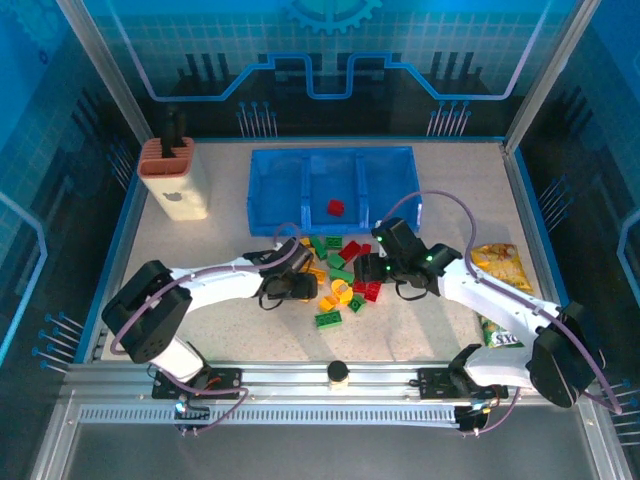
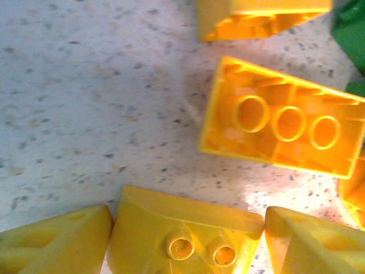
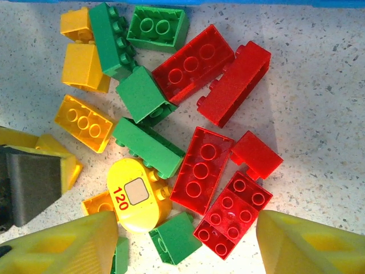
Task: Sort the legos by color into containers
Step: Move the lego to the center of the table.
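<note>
The legos [image 1: 340,275] lie in a mixed pile in front of the blue tray of containers [image 1: 265,190]. One red lego [image 1: 335,208] sits in the middle compartment. My left gripper [image 1: 298,286] is at the pile's left edge. Its yellow fingers [image 2: 51,242] stand at both ends of a yellow lego [image 2: 182,225], not shut on it. An upturned yellow lego [image 2: 282,123] lies just beyond. My right gripper [image 3: 185,245] hangs open over the pile, with a red lego [image 3: 234,214] and a green lego [image 3: 177,237] below the gap. A yellow oval piece [image 3: 134,194] marked 120 lies beside them.
A beige holder with an orange top [image 1: 175,180] stands at the back left. A yellow snack bag [image 1: 500,265] lies at the right by my right arm. A black knob [image 1: 338,372] sits on the front rail. The left gripper's finger [image 3: 34,171] shows at the pile's left.
</note>
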Robot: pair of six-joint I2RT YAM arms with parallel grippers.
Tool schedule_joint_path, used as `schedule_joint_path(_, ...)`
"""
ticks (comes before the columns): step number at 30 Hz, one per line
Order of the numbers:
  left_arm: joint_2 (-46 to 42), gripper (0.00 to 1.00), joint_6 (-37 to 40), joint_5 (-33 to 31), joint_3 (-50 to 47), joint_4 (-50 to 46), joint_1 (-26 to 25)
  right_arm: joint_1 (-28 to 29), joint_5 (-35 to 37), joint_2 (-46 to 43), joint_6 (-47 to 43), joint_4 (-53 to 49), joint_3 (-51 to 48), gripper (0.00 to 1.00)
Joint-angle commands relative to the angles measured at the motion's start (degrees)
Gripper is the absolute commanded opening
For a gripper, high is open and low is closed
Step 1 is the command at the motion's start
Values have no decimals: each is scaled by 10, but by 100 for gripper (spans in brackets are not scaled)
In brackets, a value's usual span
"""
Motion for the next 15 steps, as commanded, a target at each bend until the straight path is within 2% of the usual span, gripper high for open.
schedule_joint_path(1,-18,72,-4,-10,-18,-64,17,2,-9,2,8,9,6,66)
schedule_joint_path(6,-23,82,18,-36,23,-118,3,7,-4,-8,17,12,-8,67)
schedule_joint_path(15,7,84,33,-33,28,-120,-10,11,-2,-22,28,20,-29,67)
